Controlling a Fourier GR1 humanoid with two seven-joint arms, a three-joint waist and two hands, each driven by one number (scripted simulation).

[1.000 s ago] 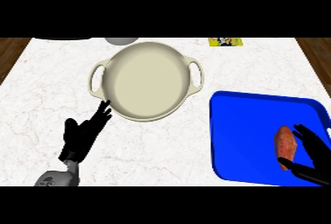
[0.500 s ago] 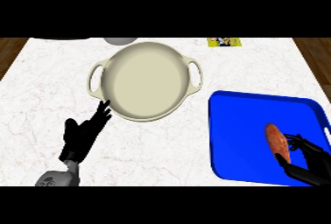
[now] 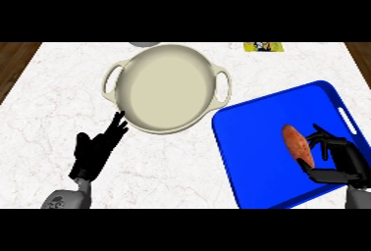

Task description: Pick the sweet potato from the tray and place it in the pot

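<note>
The sweet potato (image 3: 296,145) is lying lengthwise in the blue tray (image 3: 250,162), near its middle. The right hand (image 3: 339,160) is sitting just to the potato's right. Its fingers (image 3: 319,138) are curling onto the potato's right flank and its thumb (image 3: 316,173) is hooking in under the near end. The cream pot (image 3: 168,128) is standing well apart, up and left. The left hand (image 3: 96,148) is resting open on the marble counter (image 3: 43,98), its fingers straight and pointing at the pot's rim.
</note>
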